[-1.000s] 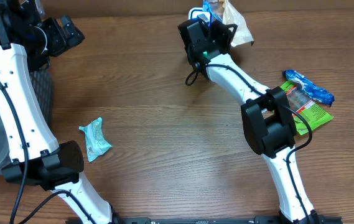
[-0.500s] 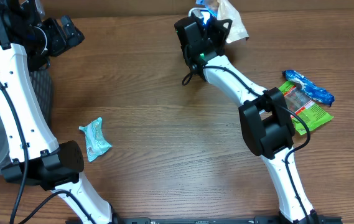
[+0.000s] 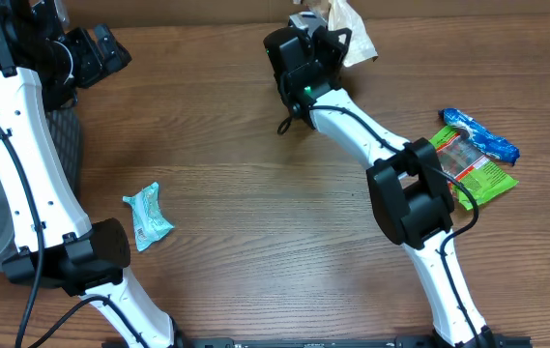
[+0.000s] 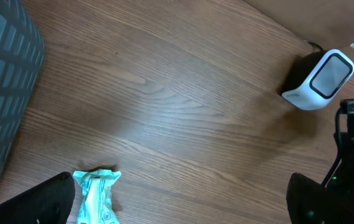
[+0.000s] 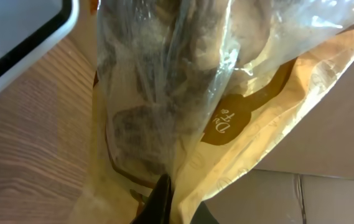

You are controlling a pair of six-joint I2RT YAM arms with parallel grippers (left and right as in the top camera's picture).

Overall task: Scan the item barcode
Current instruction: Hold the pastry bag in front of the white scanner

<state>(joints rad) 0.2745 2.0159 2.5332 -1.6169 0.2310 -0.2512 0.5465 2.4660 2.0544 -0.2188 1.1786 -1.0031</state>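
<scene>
My right gripper (image 3: 331,37) is at the far edge of the table, shut on a yellow and clear snack bag (image 3: 354,41). In the right wrist view the bag (image 5: 183,93) fills the frame, pinched between my fingertips (image 5: 164,198). The scanner's dark window (image 5: 15,37) shows at the top left, close beside the bag. From overhead only a white corner of the scanner (image 3: 303,19) shows behind the gripper. The left wrist view shows the white scanner (image 4: 318,78) standing on the table. My left gripper (image 4: 180,196) hangs open high over the table's left side, holding nothing.
A teal packet (image 3: 147,215) lies on the left part of the table, and its top also shows (image 4: 99,196) by my left finger. A green packet (image 3: 476,172) and a blue one (image 3: 479,133) lie at the right. A dark mesh basket (image 3: 62,145) stands at the left edge.
My right gripper has carried the snack bag to the left and farther back, and the scanner's blue light is now off. The left arm has not moved.
</scene>
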